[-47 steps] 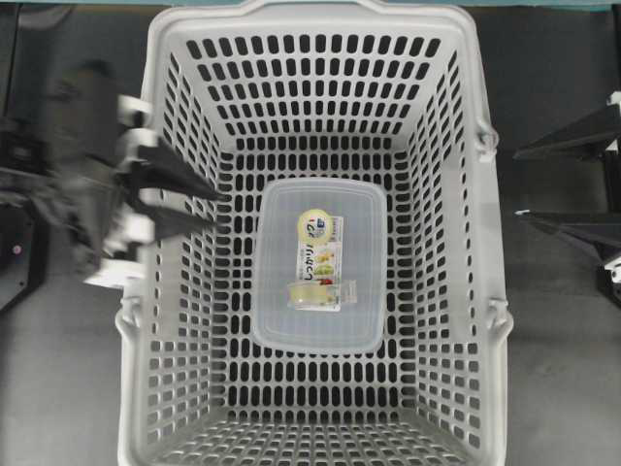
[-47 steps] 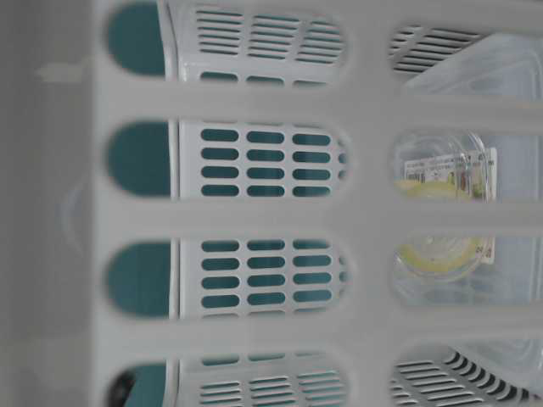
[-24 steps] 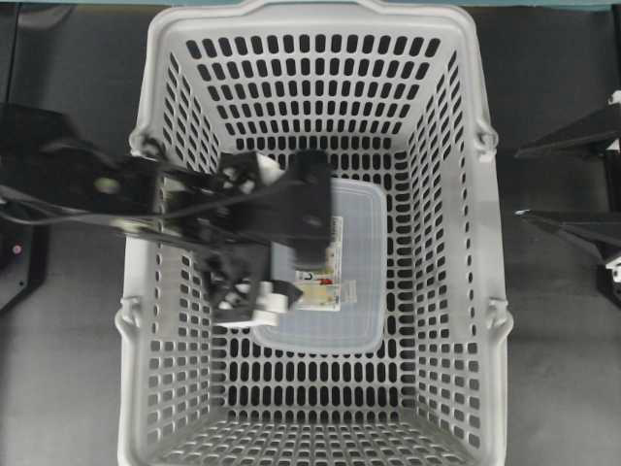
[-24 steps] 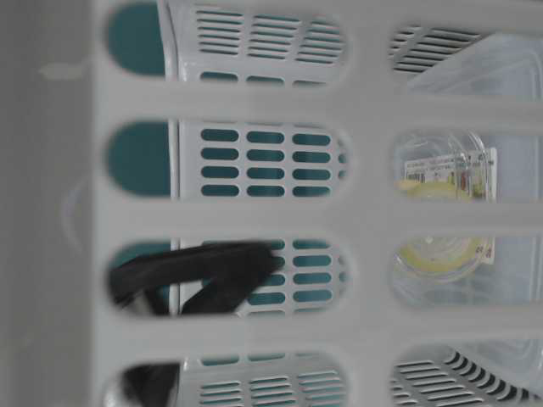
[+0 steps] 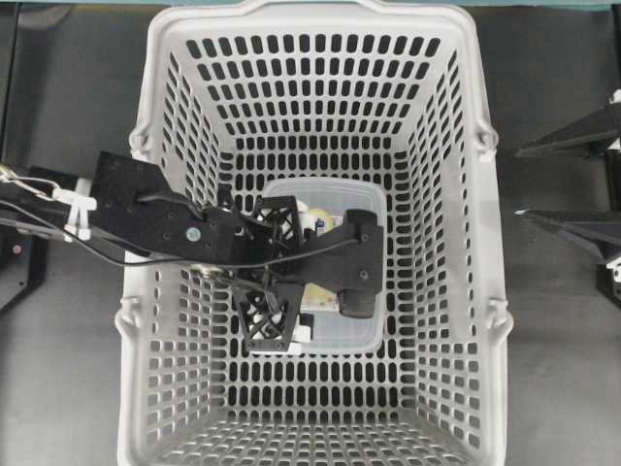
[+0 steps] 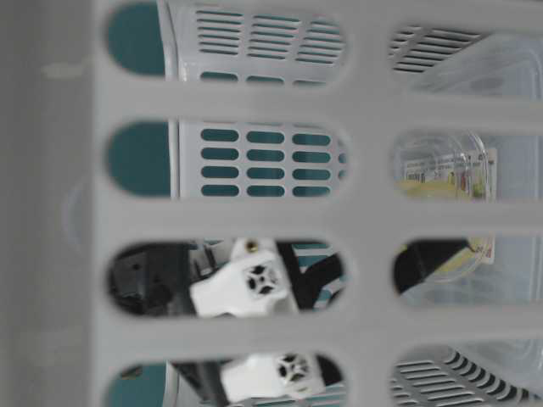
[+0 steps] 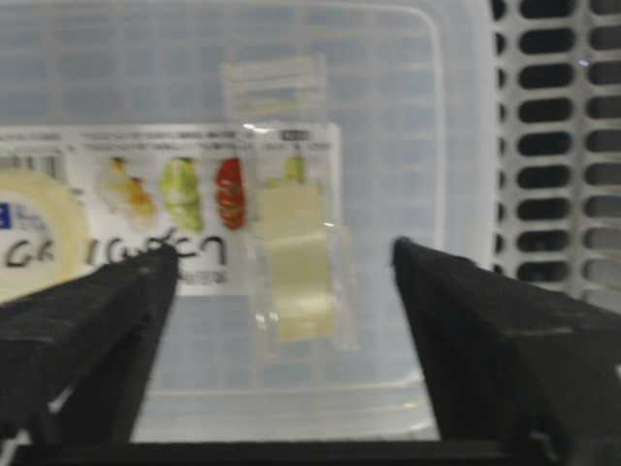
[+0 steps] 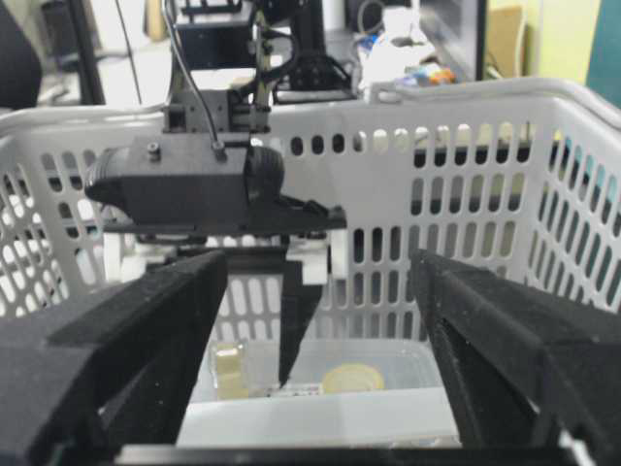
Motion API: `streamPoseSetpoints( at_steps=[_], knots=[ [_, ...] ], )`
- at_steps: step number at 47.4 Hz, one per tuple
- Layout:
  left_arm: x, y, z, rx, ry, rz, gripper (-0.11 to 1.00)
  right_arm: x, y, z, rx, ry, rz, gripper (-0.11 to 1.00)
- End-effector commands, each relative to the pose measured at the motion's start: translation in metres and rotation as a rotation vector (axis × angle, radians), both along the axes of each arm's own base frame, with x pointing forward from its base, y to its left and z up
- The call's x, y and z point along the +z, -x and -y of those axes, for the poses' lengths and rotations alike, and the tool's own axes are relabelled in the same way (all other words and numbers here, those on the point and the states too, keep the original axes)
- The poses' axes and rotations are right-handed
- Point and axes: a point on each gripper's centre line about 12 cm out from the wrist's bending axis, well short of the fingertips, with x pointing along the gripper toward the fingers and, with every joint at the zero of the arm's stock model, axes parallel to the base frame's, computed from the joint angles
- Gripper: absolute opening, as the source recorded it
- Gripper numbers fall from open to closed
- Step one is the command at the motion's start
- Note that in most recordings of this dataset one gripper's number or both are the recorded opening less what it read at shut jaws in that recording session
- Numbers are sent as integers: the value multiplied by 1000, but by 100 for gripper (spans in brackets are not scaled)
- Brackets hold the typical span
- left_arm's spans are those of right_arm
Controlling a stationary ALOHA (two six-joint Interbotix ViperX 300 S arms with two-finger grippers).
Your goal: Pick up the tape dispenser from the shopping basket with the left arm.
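While the left arm (image 5: 165, 228) reaches over the basket's (image 5: 466, 291) left wall in the overhead view, its gripper (image 7: 281, 291) hangs inside, above the dispenser (image 5: 335, 335). Jaws stand spread wide; the wrist view shows one dark finger (image 7: 87, 330) at lower left and the other at lower right, with the printed label and a small clear tape piece between them. No contact with the dispenser can be confirmed. The dispenser lies flat on the translucent plastic container in the basket, centre frame overhead, partly hidden under the arm. Right gripper (image 5: 572, 184) sits at the right edge of the overhead view, outside the basket, its fingers apart and holding nothing.
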Motion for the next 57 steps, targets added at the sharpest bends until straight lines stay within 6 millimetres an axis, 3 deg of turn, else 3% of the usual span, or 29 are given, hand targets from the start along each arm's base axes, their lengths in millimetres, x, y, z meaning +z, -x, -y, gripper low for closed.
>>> streamPoseSetpoints(
  at_steps=[1,4,10,16,24,30,57],
  knots=[
    [7,-2,1,-8,-1,25,78,8,-2,1,-3,-3,23,73],
    [12,-3,4,-20,-4,34,65,7,-2,0,-2,-3,18,73],
    [33,-3,4,-23,-1,69,28,7,-2,0,-2,-3,17,73],
    [73,0,0,-13,3,101,28,5,-2,0,-2,-3,12,73],
    [149,7,-6,7,4,129,28,4,-1,0,-2,-3,9,73],
    [183,11,-6,11,5,129,28,3,-1,0,-2,-4,8,73],
    [178,5,-6,13,-1,88,28,5,0,0,-2,-4,18,73]
  ],
)
